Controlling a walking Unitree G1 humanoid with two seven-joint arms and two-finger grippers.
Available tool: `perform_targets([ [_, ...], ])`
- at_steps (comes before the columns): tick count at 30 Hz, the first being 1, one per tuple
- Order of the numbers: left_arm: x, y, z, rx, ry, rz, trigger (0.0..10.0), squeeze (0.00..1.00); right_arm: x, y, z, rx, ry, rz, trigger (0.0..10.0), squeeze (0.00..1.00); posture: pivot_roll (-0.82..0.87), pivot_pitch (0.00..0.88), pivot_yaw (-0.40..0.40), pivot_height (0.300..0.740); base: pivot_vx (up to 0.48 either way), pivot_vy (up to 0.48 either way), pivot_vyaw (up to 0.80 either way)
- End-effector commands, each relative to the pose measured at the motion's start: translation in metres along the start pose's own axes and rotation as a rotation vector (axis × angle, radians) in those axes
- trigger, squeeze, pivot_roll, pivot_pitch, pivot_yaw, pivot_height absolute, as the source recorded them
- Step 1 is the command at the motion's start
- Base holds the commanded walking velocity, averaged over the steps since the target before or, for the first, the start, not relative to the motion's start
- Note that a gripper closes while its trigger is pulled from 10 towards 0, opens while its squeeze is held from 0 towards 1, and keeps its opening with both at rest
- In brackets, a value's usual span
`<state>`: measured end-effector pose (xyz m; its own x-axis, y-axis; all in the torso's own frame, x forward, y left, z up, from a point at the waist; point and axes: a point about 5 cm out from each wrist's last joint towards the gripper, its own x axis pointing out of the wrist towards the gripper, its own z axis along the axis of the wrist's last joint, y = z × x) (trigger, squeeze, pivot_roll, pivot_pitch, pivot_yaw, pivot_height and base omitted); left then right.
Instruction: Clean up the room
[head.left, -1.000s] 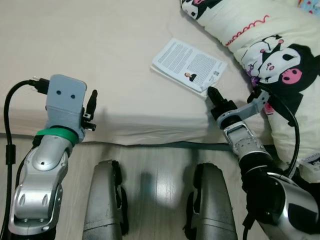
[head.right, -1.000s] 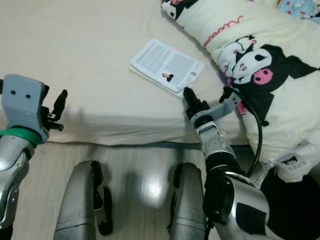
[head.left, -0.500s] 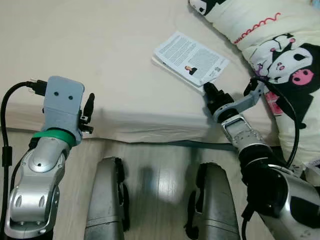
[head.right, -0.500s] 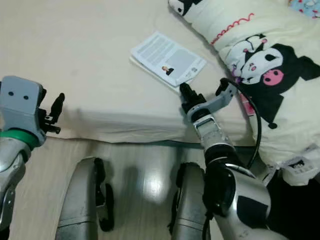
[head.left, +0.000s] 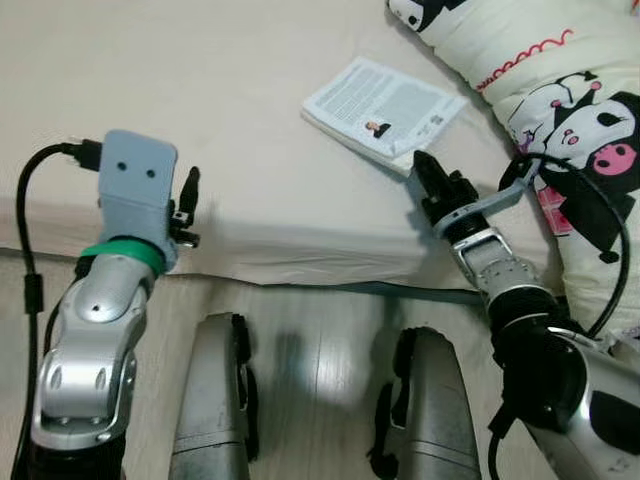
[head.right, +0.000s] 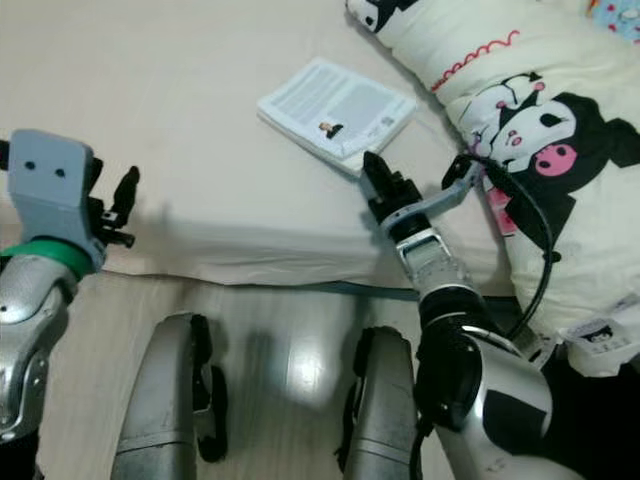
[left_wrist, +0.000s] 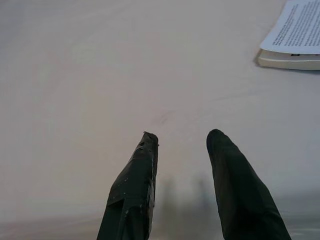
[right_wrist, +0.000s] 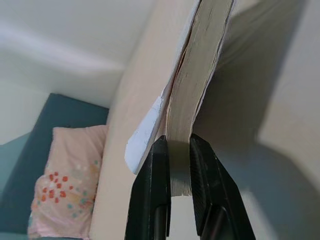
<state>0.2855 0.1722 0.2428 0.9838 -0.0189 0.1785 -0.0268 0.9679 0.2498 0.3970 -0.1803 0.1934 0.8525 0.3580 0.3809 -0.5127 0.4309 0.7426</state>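
Note:
A white paperback book (head.left: 385, 105) lies on the cream bed (head.left: 200, 90), back cover up, near the bed's front edge. My right gripper (head.left: 425, 172) is at the book's near corner. In the right wrist view its fingers (right_wrist: 152, 170) stand on either side of the book's page edge (right_wrist: 200, 60), pressed against it. My left gripper (head.left: 188, 195) hovers over the bed's front edge on the left, well away from the book (left_wrist: 295, 35). It (left_wrist: 182, 137) is open with nothing between its fingers.
A cream duvet (head.left: 560, 90) with black cartoon prints is bunched up on the right, close to the book. A cable (head.left: 590, 210) from my right arm loops in front of it. Pale wood floor (head.left: 320, 350) and my two legs (head.left: 215, 400) are below the bed edge.
The camera has shifted a little. My right gripper has stayed at the book's near corner. My left arm has risen slightly towards the bed edge.

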Motion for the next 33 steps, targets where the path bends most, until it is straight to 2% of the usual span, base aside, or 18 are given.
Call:
perform_targets([
  [1, 0.004, -0.007, -0.005, -0.026, 0.001, -0.002, 10.0, 0.0, 0.001, 0.008, 0.002, 0.022, -0.006, 0.117, 0.0, 0.0, 0.13, 0.293, 0.033, 0.567, 0.0, 0.0, 0.0],
  [2, 0.004, -0.007, -0.005, -0.026, 0.001, -0.002, 10.0, 0.0, 0.001, 0.008, 0.002, 0.022, -0.006, 0.117, 0.0, 0.0, 0.13, 0.293, 0.033, 0.567, 0.0, 0.0, 0.0],
  [3, 0.008, -0.013, -0.003, -0.047, -0.015, -0.014, 10.0, 0.0, 0.003, 0.016, 0.004, 0.033, -0.014, 0.197, 0.0, 0.0, 0.11, 0.269, 0.026, 0.567, 0.0, 0.0, 0.0],
  [4, 0.008, -0.013, -0.003, -0.047, -0.015, -0.014, 10.0, 0.0, 0.003, 0.016, 0.004, 0.033, -0.014, 0.197, 0.0, 0.0, 0.11, 0.269, 0.026, 0.567, 0.0, 0.0, 0.0],
  [5, 0.011, -0.021, -0.001, -0.059, -0.037, -0.038, 10.0, 0.0, 0.003, 0.025, 0.005, 0.051, -0.028, 0.278, 0.0, 0.0, 0.09, 0.247, 0.02, 0.567, 0.0, 0.0, 0.0],
  [8, 0.014, -0.028, 0.001, -0.06, -0.053, -0.064, 10.0, 0.0, 0.002, 0.031, 0.005, 0.061, -0.034, 0.333, 0.0, 0.0, 0.08, 0.233, 0.017, 0.567, 0.0, 0.0, 0.0],
  [9, 0.014, -0.041, 0.002, -0.032, -0.08, -0.118, 10.0, 0.0, -0.002, 0.042, 0.001, 0.071, -0.032, 0.395, 0.0, 0.0, 0.05, 0.204, 0.012, 0.567, 0.0, 0.0, 0.0],
  [11, 0.014, -0.045, 0.002, -0.017, -0.09, -0.138, 10.0, 0.0, -0.004, 0.046, -0.001, 0.075, -0.029, 0.413, 0.0, 0.0, 0.05, 0.204, 0.012, 0.567, 0.0, 0.0, 0.0],
  [12, 0.012, -0.056, 0.002, 0.029, -0.122, -0.175, 10.0, 0.0, -0.008, 0.055, -0.004, 0.083, -0.016, 0.456, 0.0, 0.0, 0.03, 0.189, 0.007, 0.567, 0.0, 0.0, 0.0],
  [15, 0.012, -0.059, 0.002, 0.042, -0.132, -0.183, 10.0, 0.0, -0.009, 0.057, -0.005, 0.085, -0.011, 0.472, 0.0, 0.0, 0.03, 0.189, 0.007, 0.567, 0.0, 0.0, 0.0],
  [16, 0.012, -0.068, 0.001, 0.09, -0.158, -0.207, 10.0, 0.3, -0.011, 0.059, -0.007, 0.089, -0.01, 0.475, 0.0, 0.0, 0.01, 0.166, -0.003, 0.567, 0.0, 0.0, 0.0],
  [17, 0.011, -0.077, 0.002, 0.14, -0.194, -0.242, 10.0, 1.0, -0.012, 0.063, -0.008, 0.097, -0.01, 0.484, 0.0, 0.0, 0.0, 0.16, -0.006, 0.567, 0.0, 0.0, 0.0],
  [18, 0.009, -0.084, 0.002, 0.174, -0.22, -0.267, 10.0, 1.0, -0.013, 0.065, -0.009, 0.102, -0.01, 0.49, 0.0, 0.0, 0.0, 0.16, -0.006, 0.567, 0.0, 0.0, 0.0],
  [22, 0.009, -0.09, 0.002, 0.217, -0.259, -0.283, 10.0, 1.0, -0.013, 0.071, -0.008, 0.113, -0.011, 0.508, 0.0, 0.0, -0.01, 0.151, -0.009, 0.567, 0.0, 0.0, 0.0],
  [26, 0.005, -0.097, 0.005, 0.374, -0.386, -0.264, 10.0, 1.0, -0.007, 0.088, -0.006, 0.141, -0.009, 0.548, 0.0, 0.0, -0.01, 0.142, -0.021, 0.567, 0.0, 0.0, 0.0],
  [30, 0.006, -0.102, 0.006, 0.416, -0.434, -0.241, 10.0, 1.0, -0.007, 0.095, -0.01, 0.16, 0.007, 0.55, 0.0, 0.0, -0.01, 0.139, -0.029, 0.567, 0.0, 0.0, 0.0],
  [33, 0.009, -0.105, 0.008, 0.41, -0.441, -0.205, 10.0, 1.0, -0.008, 0.099, -0.015, 0.176, 0.021, 0.555, 0.0, 0.0, -0.01, 0.138, -0.038, 0.567, 0.0, 0.0, 0.0],
])
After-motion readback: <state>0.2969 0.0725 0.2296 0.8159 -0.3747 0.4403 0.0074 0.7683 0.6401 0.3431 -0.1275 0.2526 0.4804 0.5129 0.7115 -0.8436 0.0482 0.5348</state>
